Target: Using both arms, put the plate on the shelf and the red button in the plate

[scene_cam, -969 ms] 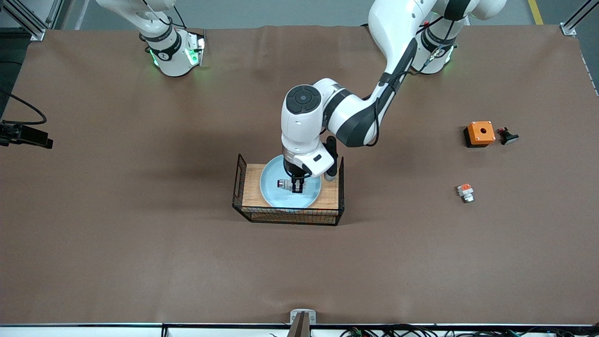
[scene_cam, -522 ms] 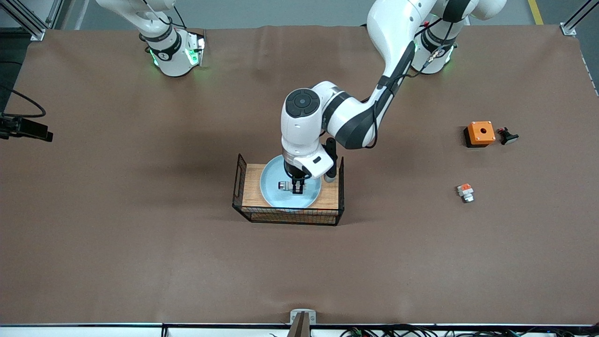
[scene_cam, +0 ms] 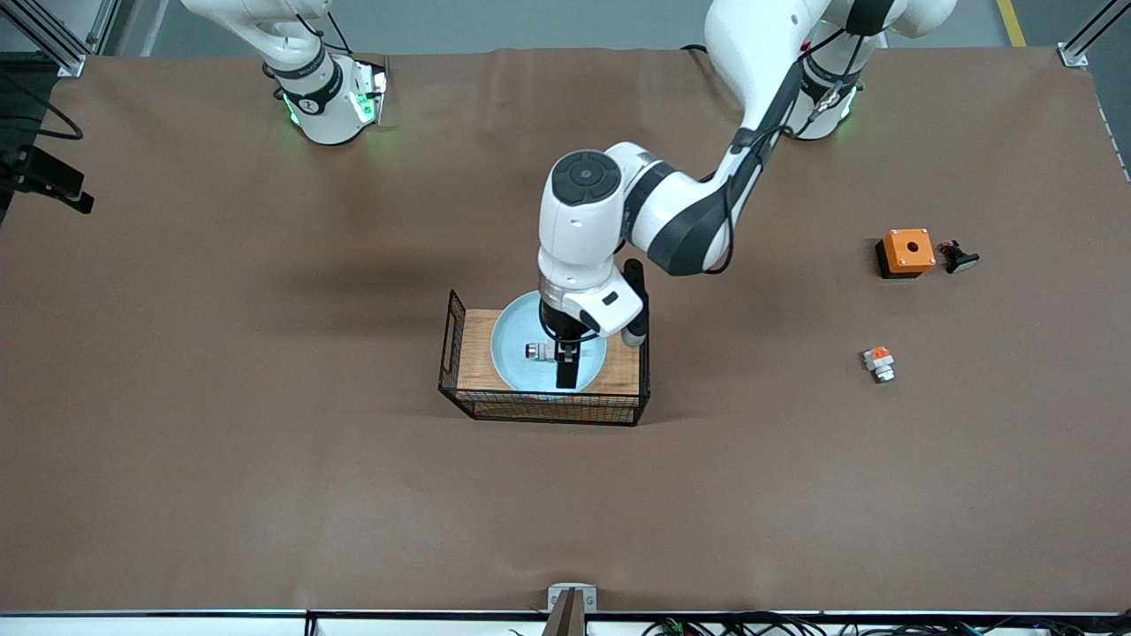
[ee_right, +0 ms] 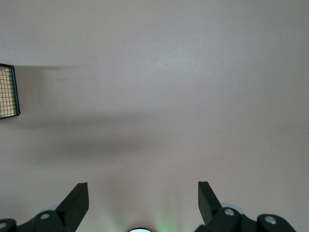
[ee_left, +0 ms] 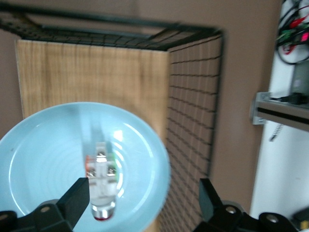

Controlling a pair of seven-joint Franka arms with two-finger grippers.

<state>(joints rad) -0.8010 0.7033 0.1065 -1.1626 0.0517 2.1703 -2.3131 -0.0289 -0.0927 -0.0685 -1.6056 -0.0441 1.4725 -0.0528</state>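
Observation:
The pale blue plate (scene_cam: 512, 358) lies in a black wire basket (scene_cam: 459, 399) with a wooden floor at the table's middle. The red button (scene_cam: 537, 351) lies on its side on the plate, red cap toward the right arm's end. My left gripper (scene_cam: 564, 360) hangs low over the plate, open, beside the button. In the left wrist view the button (ee_left: 101, 179) rests on the plate (ee_left: 43, 154) close to one finger (ee_left: 77, 193) of the wide-open left gripper (ee_left: 143, 192). My right gripper (ee_right: 143, 193) is open and empty over bare table; it shows at the left edge of the front view.
An orange box with a hole (scene_cam: 907, 251) and a small black part (scene_cam: 960, 257) sit toward the left arm's end. A small white-grey block with an orange piece (scene_cam: 878, 362) lies nearer the front camera. The basket's wire wall (ee_left: 193, 106) stands close beside the plate.
My left gripper has opened and let the red button go onto the plate. The left arm has shifted slightly toward its own end. The right arm's cable side moved a little.

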